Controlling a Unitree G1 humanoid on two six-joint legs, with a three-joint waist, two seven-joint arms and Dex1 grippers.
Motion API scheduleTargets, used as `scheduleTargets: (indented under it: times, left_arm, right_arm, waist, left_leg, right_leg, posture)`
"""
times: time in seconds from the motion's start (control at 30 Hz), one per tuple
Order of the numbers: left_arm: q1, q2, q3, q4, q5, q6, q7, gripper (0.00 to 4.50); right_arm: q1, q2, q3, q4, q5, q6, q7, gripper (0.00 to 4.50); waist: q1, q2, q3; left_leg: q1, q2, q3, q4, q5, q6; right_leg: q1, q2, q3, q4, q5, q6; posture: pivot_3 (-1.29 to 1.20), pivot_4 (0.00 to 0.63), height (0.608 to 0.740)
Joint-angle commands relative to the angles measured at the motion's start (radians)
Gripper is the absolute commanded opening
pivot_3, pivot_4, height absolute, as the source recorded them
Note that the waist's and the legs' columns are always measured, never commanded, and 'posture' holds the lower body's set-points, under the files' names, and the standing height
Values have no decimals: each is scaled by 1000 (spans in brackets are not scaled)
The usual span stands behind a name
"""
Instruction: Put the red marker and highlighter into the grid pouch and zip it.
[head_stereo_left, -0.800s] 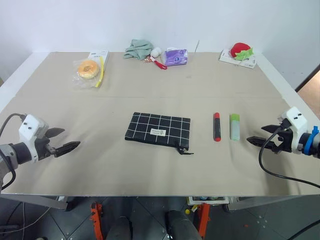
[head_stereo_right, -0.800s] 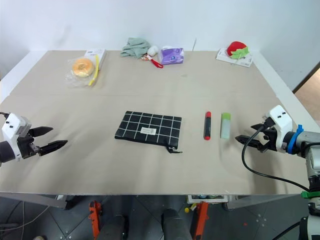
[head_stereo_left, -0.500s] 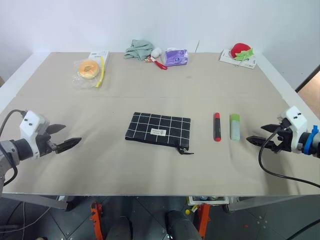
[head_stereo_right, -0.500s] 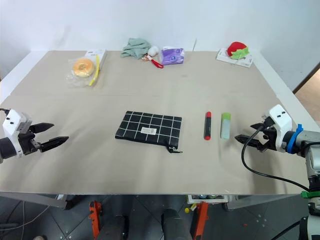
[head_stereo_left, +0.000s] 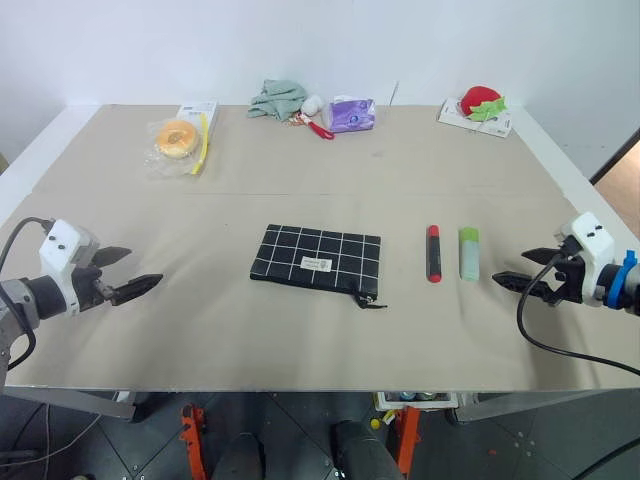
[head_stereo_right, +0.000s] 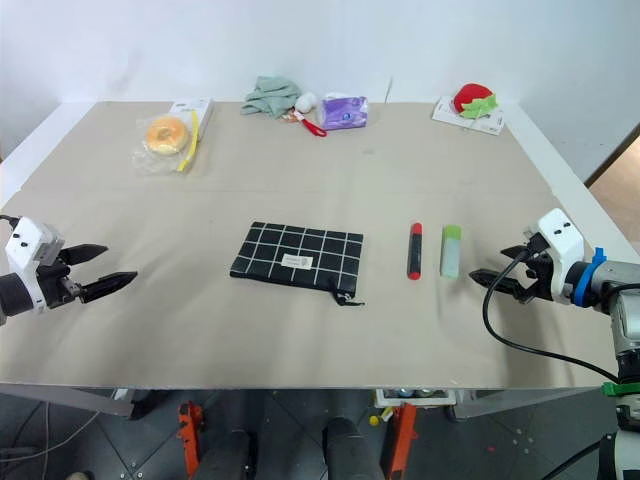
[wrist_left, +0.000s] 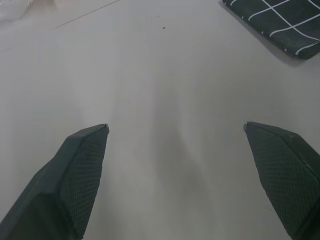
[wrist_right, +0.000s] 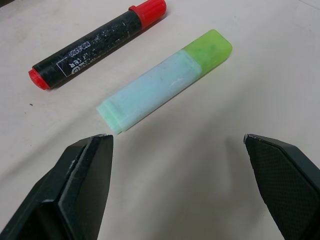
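**A:** grid pouch (head_stereo_left: 317, 262) is sitting flat mid-table, label up, zipper edge along the near side with the pull cord dangling off the near right corner. Looks shut to me, which would explain why nothing's inside yet. Red marker (head_stereo_left: 434, 253) and highlighter (head_stereo_left: 469, 254) are lying side by side just right of it, apart from each other, caps pointing to the far end of the table.

**B:** so why are the arms parked way out at the sides?

**A:** my guess is it's the starting stance. Right gripper (head_stereo_left: 521, 282) is low over the table near the highlighter with its fingers spread wide, nothing in them. Its wrist view has the highlighter lined up between the tips, so I'd bet that's the first grab. Left gripper (head_stereo_left: 129, 284) is also wide open and empty, well left of the pouch, aimed toward it. Probably meant to pin or unzip the pouch.

**B:** anything you can't make out?

**A:** yeah. Can't really tell if the zipper is fully closed, it's black on black. The left wrist view catches just a corner of the pouch. The marker's printed label is too small to read. Far clutter is a bagged bun (head_stereo_left: 177, 139), a green cloth (head_stereo_left: 277, 98), a purple pack (head_stereo_left: 351, 114) and a strawberry-looking toy (head_stereo_left: 482, 101), all well clear of the job.
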Motion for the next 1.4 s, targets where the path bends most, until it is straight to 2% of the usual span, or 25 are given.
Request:
scheduleTargets:
  times: [0.03, 0.17, 0.23, 0.27, 0.33, 0.4, 0.57, 0.67, 0.77, 0.87, 1.0, 1.1, 1.17, 1.27, 1.4]
  left_arm:
    - [-18, 4, 17, -1, 4, -1, 5, 4476]
    - [-31, -11, 6, 7, 28, -37, 23, 4476]
    - [-56, -35, -10, 19, 41, -60, 33, 4476]
    - [-69, -47, -17, 23, 44, -66, 37, 4500]
    - [-85, -61, -22, 31, 49, -74, 38, 4500]
    - [-102, -72, -27, 40, 54, -85, 38, 4500]
    - [-201, -133, -60, 112, 127, -283, 72, 4500]
    - [-258, -165, -124, 189, 237, -510, 83, 4500]
    - [-320, -176, -231, 329, 410, -833, 120, 4500]
    - [-393, -162, -350, 485, 626, -1151, 217, 4500]
    - [-500, -147, -453, 643, 857, -1433, 394, 4500]
    - [-587, -140, -537, 725, 1070, -1548, 588, 4500]
    - [-639, -140, -583, 770, 1171, -1581, 707, 4500]
    - [-683, -138, -639, 815, 1261, -1607, 827, 4500]
    - [-715, -137, -700, 841, 1342, -1635, 958, 4500]
  right_arm:
    - [-15, -16, -37, -25, 13, -6, 2, 4500]
    - [-25, 13, -73, -66, 70, 8, 11, 4500]
    - [-41, 48, -97, -161, 137, 49, 11, 4500]
    - [-47, 64, -104, -205, 158, 66, -1, 4109]
    - [-51, 84, -114, -259, 174, 86, -32, 3718]
    - [-54, 124, -120, -330, 196, 114, -90, 2688]
    - [-33, 358, -13, -617, 198, 238, -354, 45]
    - [-11, 470, 88, -711, 150, 293, -466, 15]
    - [5, 558, 183, -706, 81, 353, -585, 15]
    - [21, 569, 270, -647, -21, 382, -657, 15]
    - [21, 549, 307, -613, -91, 367, -685, 15]
    - [34, 500, 349, -602, -133, 313, -637, 15]
    - [42, 446, 386, -570, -189, 253, -612, 15]
    - [51, 360, 451, -540, -273, 109, -550, 15]
    - [31, 316, 475, -483, -340, -66, -500, 15]
  waist:
    - [0, 0, 0]
    - [0, 0, 0]
    - [0, 0, 0]
    - [-1, 0, 0]
    - [-1, 1, 0]
    - [0, 0, 0]
    - [1, -1, -1]
    - [4, -1, -1]
    - [7, -1, -1]
    - [11, -2, -2]
    - [16, -3, -3]
    - [23, -4, -3]
    - [26, -4, -3]
    - [33, -4, -4]
    - [34, -4, -4]
  left_leg:
    - [0, 0, 0, 0, 0, 0]
    - [0, 0, 0, 1, 0, 0]
    - [0, 0, 0, 1, 0, 0]
    - [1, 0, 0, 1, 0, 0]
    - [1, 0, 0, 3, 0, 0]
    - [0, 0, -1, 4, 0, 0]
    - [0, 1, -2, 7, 0, 0]
    - [0, 1, -2, 7, 1, 0]
    - [-1, 0, -2, 8, 1, -1]
    - [-2, -1, -2, 8, 1, -1]
    - [-2, -2, -2, 8, 1, 0]
    - [-2, -1, -3, 9, 1, 0]
    - [-1, -1, -3, 9, 1, 0]
    - [0, -2, -3, 10, 1, 0]
    - [0, -2, -3, 10, 1, 0]
  right_leg:
    - [0, 0, 0, 0, 0, 0]
    - [0, 0, 0, 0, 0, 0]
    - [0, 0, 0, 1, 0, 0]
    - [0, 0, 0, 1, 1, 0]
    - [0, 1, 0, 2, 2, 0]
    - [1, 1, 0, 3, 2, 0]
    - [1, 2, 0, 3, 3, 0]
    - [1, 2, 0, 4, 4, 0]
    - [1, 1, 0, 4, 7, -5]
    - [1, 1, 0, 4, 7, -6]
    - [1, 0, 0, 4, 7, -5]
    - [2, 1, 0, 4, 8, -4]
    - [3, 1, 0, 3, 5, 3]
    - [5, 0, 0, 2, 5, 5]
    - [6, 0, 0, -1, 6, 6]
  posture:
    - [0, 150, 739]
    - [0, 150, 739]
    - [0, 150, 739]
    - [0, 150, 739]
    - [0, 150, 739]
    - [0, 150, 739]
    - [0, 150, 739]
    - [0, 150, 739]
    - [0, 150, 739]
    - [0, 150, 739]
    - [0, 150, 739]
    - [0, 150, 739]
    - [0, 150, 739]
    - [0, 150, 739]
    - [0, 150, 739]
